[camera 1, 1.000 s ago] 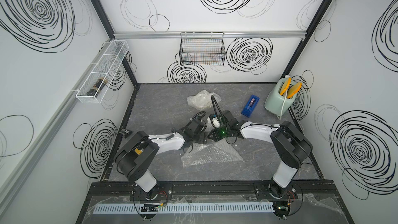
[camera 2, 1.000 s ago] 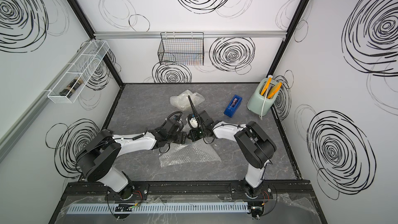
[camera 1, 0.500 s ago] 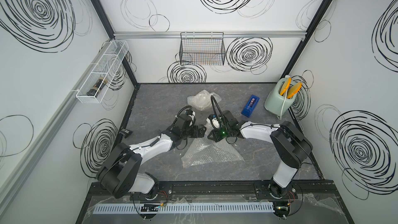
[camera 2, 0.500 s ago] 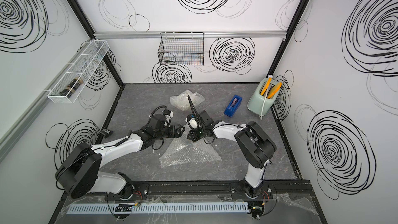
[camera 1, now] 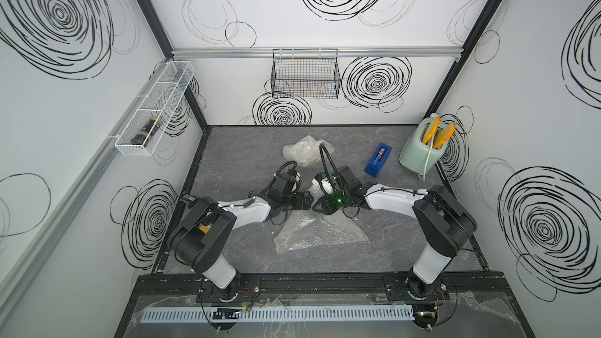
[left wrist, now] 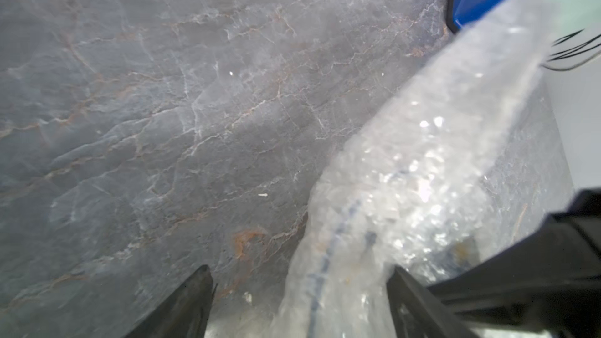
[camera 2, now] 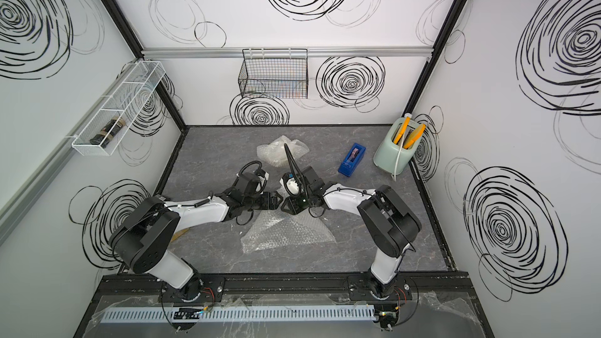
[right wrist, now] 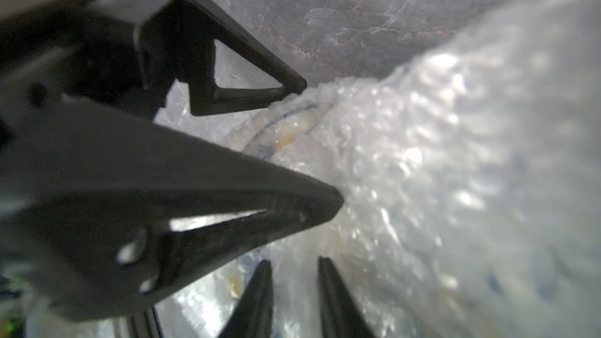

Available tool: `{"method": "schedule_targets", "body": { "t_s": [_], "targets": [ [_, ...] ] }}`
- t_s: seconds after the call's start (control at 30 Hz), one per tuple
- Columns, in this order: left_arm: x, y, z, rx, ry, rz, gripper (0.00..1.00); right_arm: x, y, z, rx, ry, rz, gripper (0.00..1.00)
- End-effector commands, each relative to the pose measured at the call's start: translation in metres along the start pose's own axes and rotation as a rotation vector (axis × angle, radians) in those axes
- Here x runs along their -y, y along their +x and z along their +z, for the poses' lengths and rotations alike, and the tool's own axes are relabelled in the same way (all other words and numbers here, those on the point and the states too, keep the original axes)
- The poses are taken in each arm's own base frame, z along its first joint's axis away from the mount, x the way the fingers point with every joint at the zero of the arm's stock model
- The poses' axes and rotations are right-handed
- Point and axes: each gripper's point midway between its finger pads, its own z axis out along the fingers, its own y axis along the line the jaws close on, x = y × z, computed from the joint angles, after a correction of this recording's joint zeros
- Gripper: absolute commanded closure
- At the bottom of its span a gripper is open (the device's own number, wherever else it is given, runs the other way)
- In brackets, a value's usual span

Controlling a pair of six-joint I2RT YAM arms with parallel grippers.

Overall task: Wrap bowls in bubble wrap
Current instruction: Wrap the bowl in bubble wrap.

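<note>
Our left claw [left wrist: 299, 269] is spread wide, its two fingers straddling a raised ridge of bubble wrap [left wrist: 422, 157]. One finger stands clear of the film, with bare bench [left wrist: 162, 108] showing between them, so we judge it is not clamped on anything. Through the film, right between those fingers, we see a bluish rim line and a yellowish patch: a bowl [right wrist: 292, 134] lying under the wrap. We cannot tell which of the two bowls it is.

Our right claw [right wrist: 294, 261] meets the left one nearly tip to tip from the opposite side. Its fingers are parted by a narrow gap, and we cannot tell whether any film is caught there.

In both top views the claws come together at the middle of the bench, hiding the bowl from above. The loose sheet [camera 1: 318, 232] fans out flat from under them toward the arm bases. The ridge runs lengthwise away from the left claw toward the blue tape dispenser [camera 1: 377, 160].

At the back lies a crumpled bundle [camera 1: 302, 152] of wrap, and what it holds is hidden.

We judge that the next move turns on this: the bowl sits dead ahead of the left claw, inside its span. The spare film lies on the base side, so it has to come up and over from there.
</note>
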Motion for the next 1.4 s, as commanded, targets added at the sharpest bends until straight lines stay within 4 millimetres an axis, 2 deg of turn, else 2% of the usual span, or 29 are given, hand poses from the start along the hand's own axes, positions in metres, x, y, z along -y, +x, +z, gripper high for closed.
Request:
{"method": "schedule_targets", "body": {
  "t_s": [0.0,0.13,0.23,0.3,0.43,0.7,0.87,1.07,1.23,1.37],
  "targets": [
    [-0.006,-0.001,0.003,0.019,-0.026,0.011,0.16,-0.013,-0.012,-0.03,0.054,-0.075,0.007,0.52],
    [-0.009,0.002,0.003,0.013,-0.038,0.016,0.17,-0.002,-0.035,-0.066,0.189,-0.063,0.062,0.41],
    [-0.008,0.005,0.002,0.01,-0.047,0.027,0.18,0.029,-0.043,-0.084,0.273,0.057,0.145,0.33],
    [-0.007,0.007,0.002,0.005,-0.047,0.032,0.18,0.049,-0.043,-0.085,0.284,0.146,0.177,0.27],
    [-0.004,0.011,0.002,-0.003,-0.044,0.041,0.18,0.059,-0.04,-0.07,0.228,0.2,0.164,0.22],
    [-0.005,0.018,0.0,-0.015,-0.052,0.053,0.18,0.057,-0.041,-0.027,0.153,0.223,0.097,0.16],
    [-0.005,0.019,-0.004,-0.011,-0.057,0.057,0.18,0.071,-0.027,-0.003,0.08,0.306,0.102,0.17],
    [0.001,0.01,-0.015,0.026,-0.03,0.042,0.12,0.068,0.002,0.025,-0.047,0.362,0.001,0.2],
    [0.004,-0.006,-0.024,0.075,-0.005,0.018,0.04,0.061,0.012,0.03,-0.079,0.351,-0.05,0.21],
    [0.0,-0.01,-0.014,0.064,-0.03,0.022,0.08,0.059,0.006,0.023,-0.052,0.355,-0.052,0.2]
  ]
}}
